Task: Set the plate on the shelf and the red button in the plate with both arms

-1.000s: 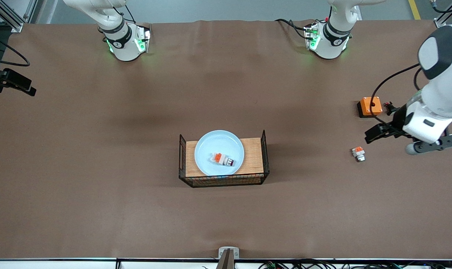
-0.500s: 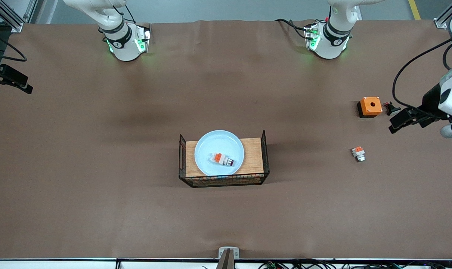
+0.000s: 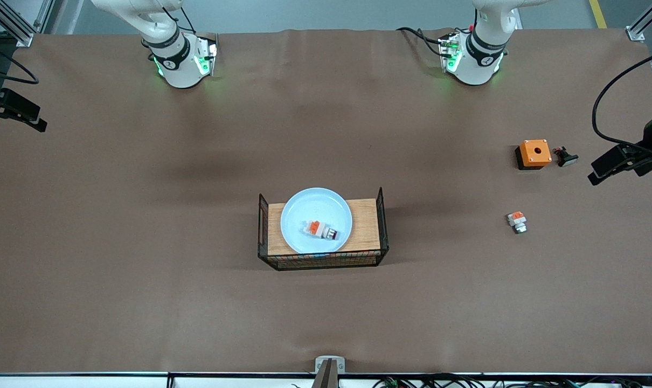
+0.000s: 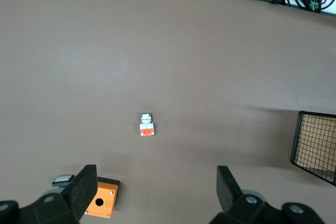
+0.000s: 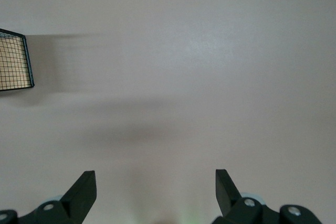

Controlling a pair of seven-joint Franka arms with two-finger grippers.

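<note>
The pale blue plate lies on the wooden floor of a wire basket at mid-table. The red button lies on its side in the plate, on the part nearer the front camera. My left gripper is open and empty, high over the left arm's end of the table; in the front view it shows at the frame's edge. My right gripper is open and empty over bare table at the right arm's end; it also shows in the front view.
An orange box with a hole and a small black part sit toward the left arm's end. A white-and-orange piece with a silvery tip lies nearer the front camera. The left wrist view shows this piece and the box.
My left arm has swung away from the orange box toward the left arm's end of the table, mostly out of the front view. The right gripper has barely moved.
</note>
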